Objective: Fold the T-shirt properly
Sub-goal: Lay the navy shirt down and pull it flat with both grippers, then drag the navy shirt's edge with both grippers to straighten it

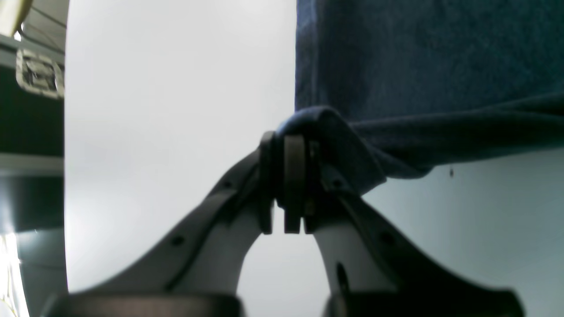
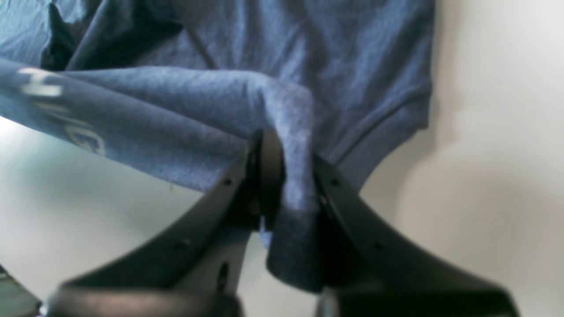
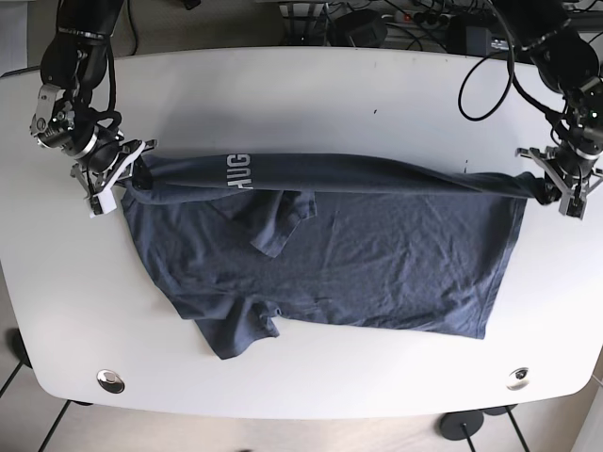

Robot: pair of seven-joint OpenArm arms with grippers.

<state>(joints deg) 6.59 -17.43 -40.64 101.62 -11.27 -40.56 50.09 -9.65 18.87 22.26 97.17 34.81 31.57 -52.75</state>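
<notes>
Base view shows one blue T-shirt on one white bench, its far edge stretched taut between two sets of fingers. Left fingers pinch one end of that edge; right fingers are clamped on a thin fold of cloth. To fold well, I'd keep both ends level and equally tense while carrying the edge across.
</notes>
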